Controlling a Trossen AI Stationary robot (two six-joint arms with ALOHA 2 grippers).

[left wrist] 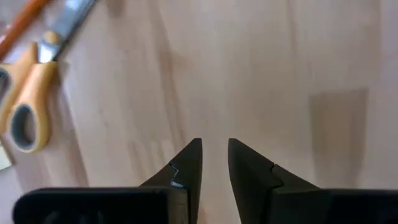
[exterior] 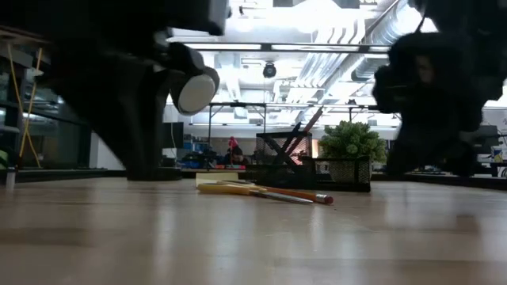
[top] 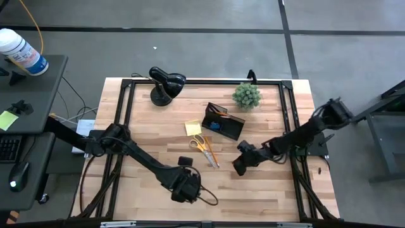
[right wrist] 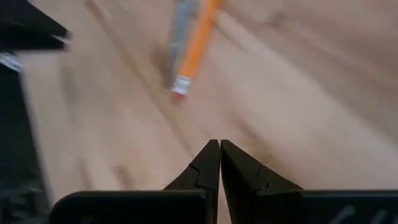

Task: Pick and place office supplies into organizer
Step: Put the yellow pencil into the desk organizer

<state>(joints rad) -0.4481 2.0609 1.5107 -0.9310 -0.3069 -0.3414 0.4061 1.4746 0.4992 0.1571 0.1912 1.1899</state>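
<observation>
Between picks: left gripper, lower centre, empty with jaws slightly parted; right gripper closed, empty; scissors need grasping next.

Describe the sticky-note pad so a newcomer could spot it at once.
Find the black mesh organizer near the table's middle, beside the potted plant. The sticky-note pad lies flat just left of it, above the orange-handled scissors. It is the only yellow square there.

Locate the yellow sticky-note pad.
In the high view, the sticky-note pad lies mid-table, just left of the organizer, with the scissors directly below it.
</observation>
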